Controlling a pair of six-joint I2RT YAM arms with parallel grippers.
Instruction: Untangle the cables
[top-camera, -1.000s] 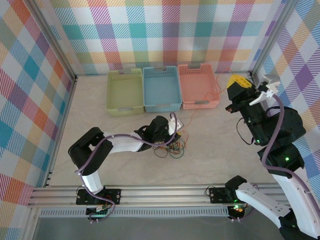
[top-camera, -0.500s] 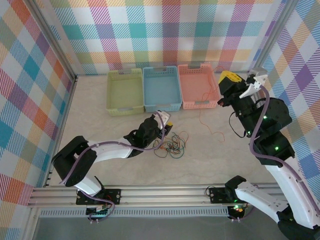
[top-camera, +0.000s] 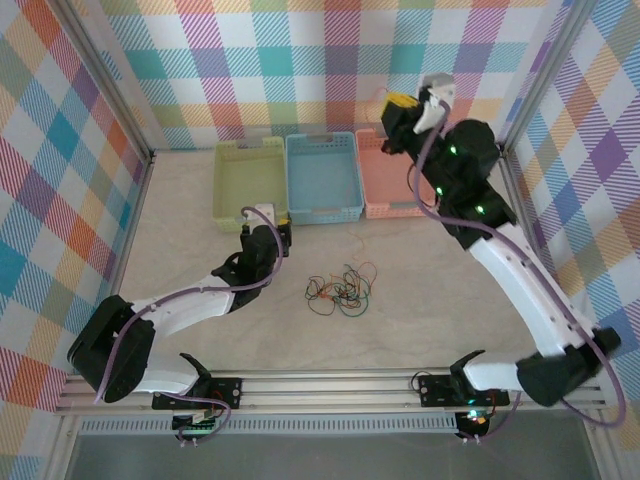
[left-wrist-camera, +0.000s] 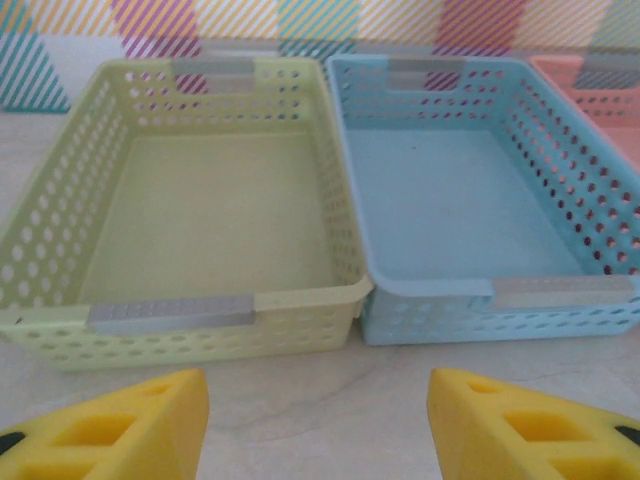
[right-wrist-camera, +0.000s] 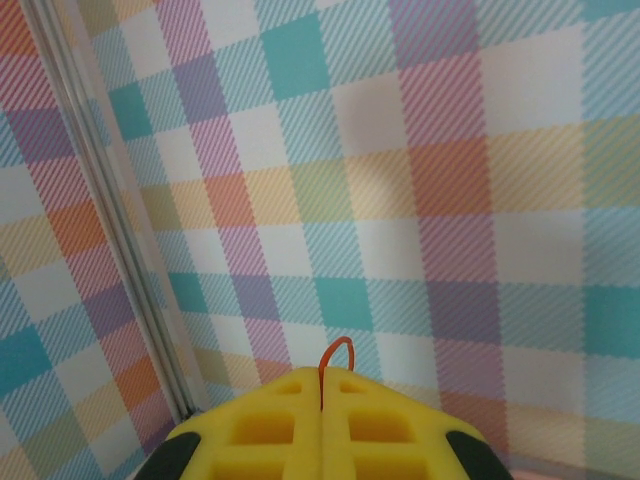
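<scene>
Aloft, right gripper (right-wrist-camera: 322, 378) pinches an orange cable (right-wrist-camera: 338, 344); left gripper (left-wrist-camera: 318, 388) gapes empty near the green bin.

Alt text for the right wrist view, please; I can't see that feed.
The right gripper is shut on a thin red-orange cable, a short end curling up from between its yellow fingers. Behind it: the plaid wall and a metal frame post at left.

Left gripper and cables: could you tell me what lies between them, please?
Bare tabletop lies between the left gripper and the cables, seen in the top view.
</scene>
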